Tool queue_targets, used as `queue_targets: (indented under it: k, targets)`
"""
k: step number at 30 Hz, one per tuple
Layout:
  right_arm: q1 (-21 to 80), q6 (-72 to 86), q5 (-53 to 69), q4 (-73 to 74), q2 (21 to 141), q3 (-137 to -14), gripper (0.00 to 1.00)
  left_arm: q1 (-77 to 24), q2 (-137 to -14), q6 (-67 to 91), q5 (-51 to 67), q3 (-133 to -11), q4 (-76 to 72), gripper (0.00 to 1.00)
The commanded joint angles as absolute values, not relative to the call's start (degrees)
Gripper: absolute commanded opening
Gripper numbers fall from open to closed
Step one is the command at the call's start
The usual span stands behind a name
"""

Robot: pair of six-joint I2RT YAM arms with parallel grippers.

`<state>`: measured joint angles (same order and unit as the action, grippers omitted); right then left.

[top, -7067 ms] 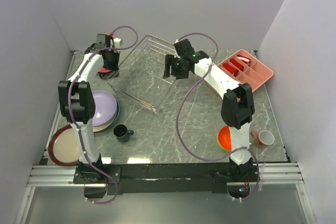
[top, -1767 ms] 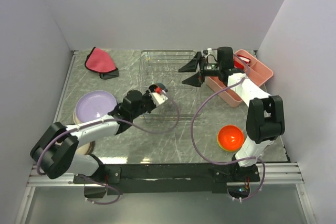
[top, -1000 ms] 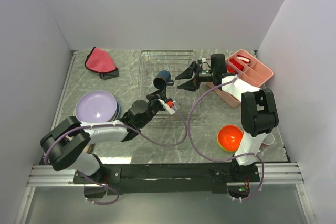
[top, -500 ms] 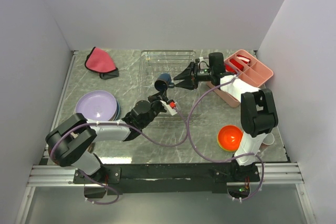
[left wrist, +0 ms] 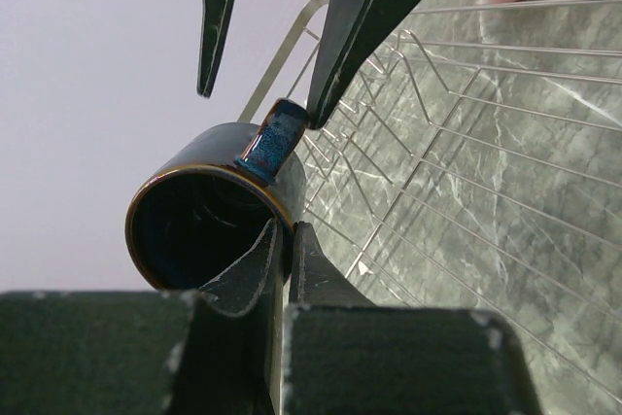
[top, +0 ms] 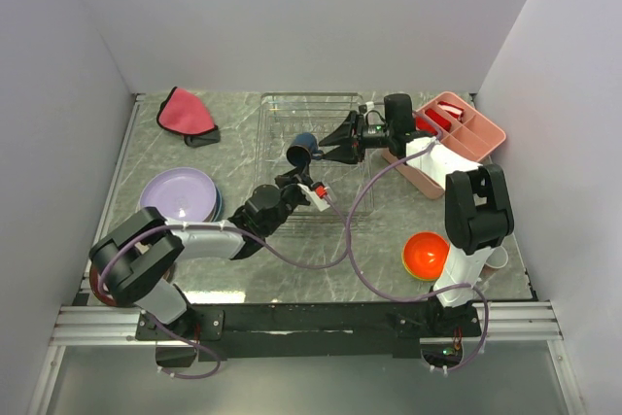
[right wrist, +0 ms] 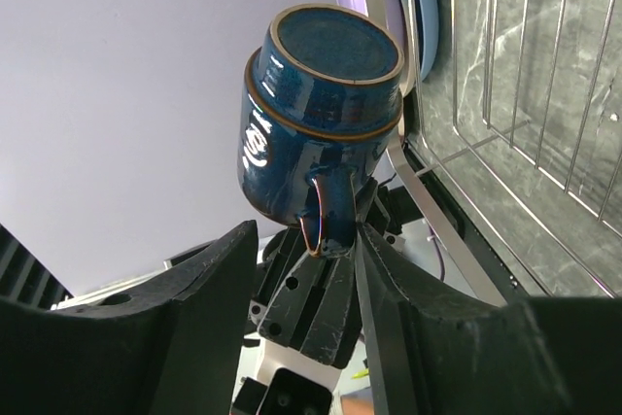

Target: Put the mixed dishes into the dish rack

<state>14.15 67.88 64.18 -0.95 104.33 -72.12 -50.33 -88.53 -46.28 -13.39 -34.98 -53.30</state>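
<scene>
Well, the dark blue glazed mug (top: 302, 150) hangs tipped on its side above the left part of the shallow silvery wire dish rack (top: 268, 133). The left gripper (top: 295, 172) pinches it at the rim, one finger inside the mouth and one outside. The right gripper (top: 328, 148) meets it from the opposite side with fingers part open, the mug's handle between them. Behind that arm a pink plastic compartment tray (top: 466, 138) sits just beside the rack's right edge, while room lies open over the rack's far end. Off to the left, well apart from the rack, a lavender plate (top: 175, 196) lies stacked on a light-blue plate (top: 216, 206), with a red-pink folded cloth (top: 185, 111) in the far corner. An orange bowl (top: 428, 254) rests near the right arm's base. Both wrist views show a right fingertip (left wrist: 326, 85) at the handle; the right wrist view shows the mug's base.
</scene>
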Motion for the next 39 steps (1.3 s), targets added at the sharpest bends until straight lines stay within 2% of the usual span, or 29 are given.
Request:
queue_targets:
  k: [1,7,15,16,18,20,21,25,27,29,32,34,38,39]
  targets:
    - [15.12,68.02,66.1,-1.14,103.97,-74.44,0.52,-50.62,-88.94,-46.85,-13.1,-38.41,-59.59,0.01]
    - [15.03,68.12,66.09,-1.84,104.59,-74.53,0.44,-50.98,-89.65,-46.49,-13.18,-39.02,-59.24,0.01]
    - [15.12,68.64,66.18,-2.9,106.08,-75.5,0.42,-51.59,-90.53,-45.97,-13.27,-39.99,-59.5,0.01]
    - [15.03,68.47,66.18,-2.81,106.08,-75.59,0.36,-51.59,-90.53,-45.79,-13.36,-40.16,-59.15,0.01]
    - [15.12,68.2,66.09,-2.64,106.26,-75.94,0.33,-51.68,-90.61,-45.88,-13.53,-40.34,-58.54,0.01]
    - [14.94,68.12,66.01,-2.72,106.26,-76.11,0.18,-51.77,-90.79,-45.79,-13.97,-40.34,-58.45,0.01]
    - [14.85,68.03,65.92,-2.81,106.26,-76.11,0.02,-51.68,-90.79,-45.79,-14.06,-40.34,-58.1,0.01]
    - [14.15,67.15,66.09,-5.44,106.61,-77.16,0.0,-51.68,-90.97,-45.53,-17.46,-41.48,-56.61,0.01]
    - [13.62,66.62,66.27,-8.07,107.14,-78.92,0.0,-51.33,-90.36,-44.13,-20.47,-44.1,-54.15,0.3]
    - [12.66,64.52,67.14,-10.27,109.06,-83.83,0.0,-50.11,-88.87,-43.07,-23.62,-45.08,-50.81,0.66]
    - [12.13,55.22,67.94,-5.3,113.79,-94.8,0.0,-47.74,-83.51,-41.06,-23.65,-46.58,-40.4,0.85]
    - [12.22,50.13,67.68,-2.46,115.92,-101.39,0.0,-45.98,-77.63,-39.04,-22.16,-46.58,-31.87,0.93]
    - [12.65,40.72,65.31,1.04,121.71,-112.21,0.0,-45.0,-67.87,-35.43,-19.6,-46.93,-18.08,0.99]
    - [12.92,32.69,64.35,7.23,122.95,-115.19,0.0,-44.91,-64.98,-34.38,-19.69,-47.37,-15.41,0.99]
